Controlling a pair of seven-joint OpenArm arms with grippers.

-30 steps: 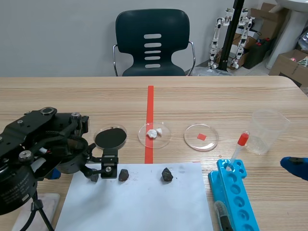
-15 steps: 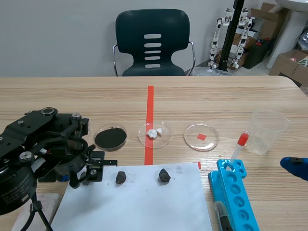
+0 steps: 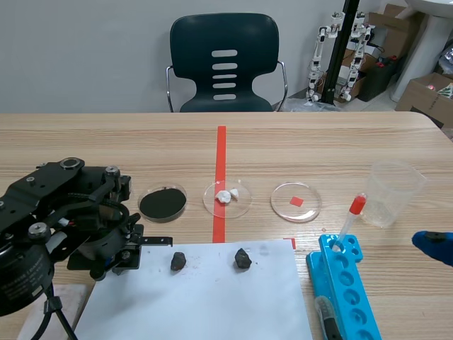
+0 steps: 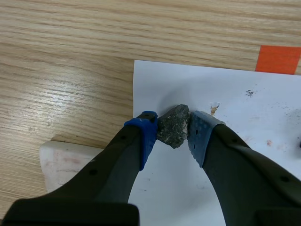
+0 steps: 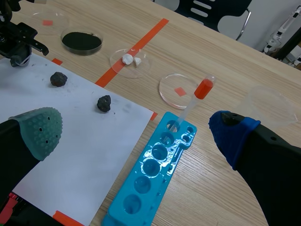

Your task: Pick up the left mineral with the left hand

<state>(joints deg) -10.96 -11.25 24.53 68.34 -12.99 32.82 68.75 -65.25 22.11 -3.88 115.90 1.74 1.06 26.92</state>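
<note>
- Farthest beyond the paper sheet [image 3: 205,297], saw a grey wall, a dark chair [image 3: 224,60] and cardboard boxes off to the right.
- Found a pale wooden table [image 3: 106,142] under the sheet, with a red tape line running away from the sheet's far edge.
- Placed the left arm [image 3: 42,227] low at the sheet's left side.
- Noted a blue rack [image 3: 343,283] with a red-capped tube just off the sheet's right edge, a clear cup [image 3: 396,191] farther out, and three shallow dishes [image 3: 226,197] beyond the far edge.
- Found the right gripper [image 5: 136,129] spread wide, holding nothing, off the sheet's right side.
- Found the left gripper [image 4: 173,123] at the sheet's far-left corner, its blue pads [image 4: 146,134] pinching the left mineral [image 4: 173,128] from both sides.
- Could not see that stone from the scene view, where the gripper hid it.
- Could not tell whether it had cleared the paper.
- Counted two further dark stones [image 3: 178,261] [image 3: 243,258] on the sheet near its far edge.
- Judged the grasp made and the lift the step in hand.
- Judged that the next move called for a straight rise with steady squeeze, since so lumpy a stone could twist or slip.
</note>
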